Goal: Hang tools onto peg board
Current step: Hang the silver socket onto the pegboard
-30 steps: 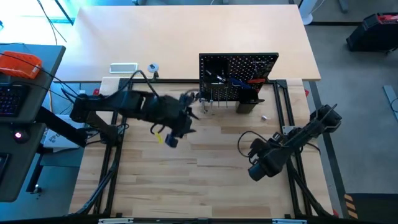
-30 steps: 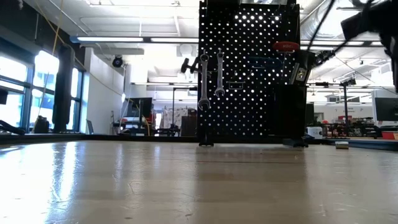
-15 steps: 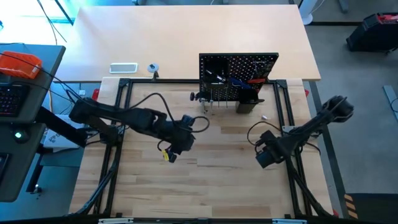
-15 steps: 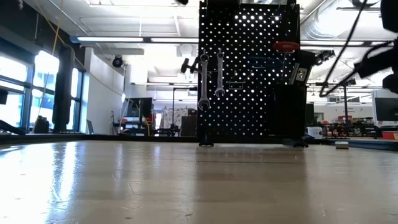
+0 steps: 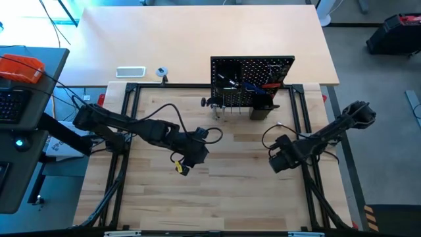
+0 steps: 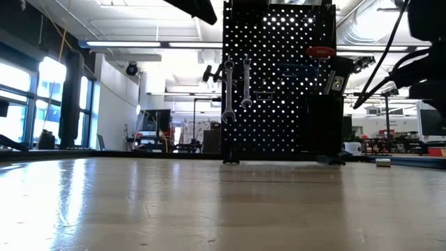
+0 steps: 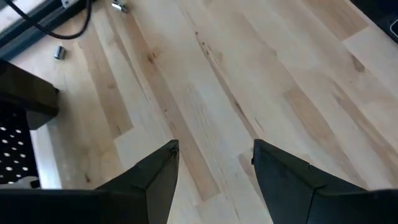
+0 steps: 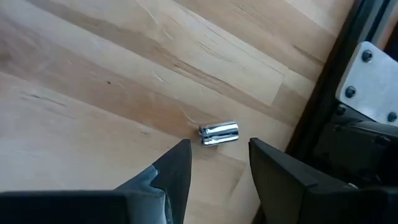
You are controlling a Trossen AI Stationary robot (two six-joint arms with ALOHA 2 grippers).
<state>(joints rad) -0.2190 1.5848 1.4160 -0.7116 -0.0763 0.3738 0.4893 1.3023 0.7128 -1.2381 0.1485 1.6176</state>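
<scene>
Chrome and stubby, a small metal bit lies on the wood just ahead of the right gripper, fingers parted, empty. Left gripper also gapes, empty.

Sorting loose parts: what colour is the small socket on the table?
Shiny silver socket; right wrist view.

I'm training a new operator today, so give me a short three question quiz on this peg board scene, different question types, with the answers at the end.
1. True or false: the left tool holds a wrench.
2. Multiple choice: the small metal bit near the right tool lies A) in the bin, B) on the table, C) on a hook.
3. Fill in: the two wrenches hang on the ____.

Key:
1. False; it is open and empty.
2. B.
3. peg board.
</scene>
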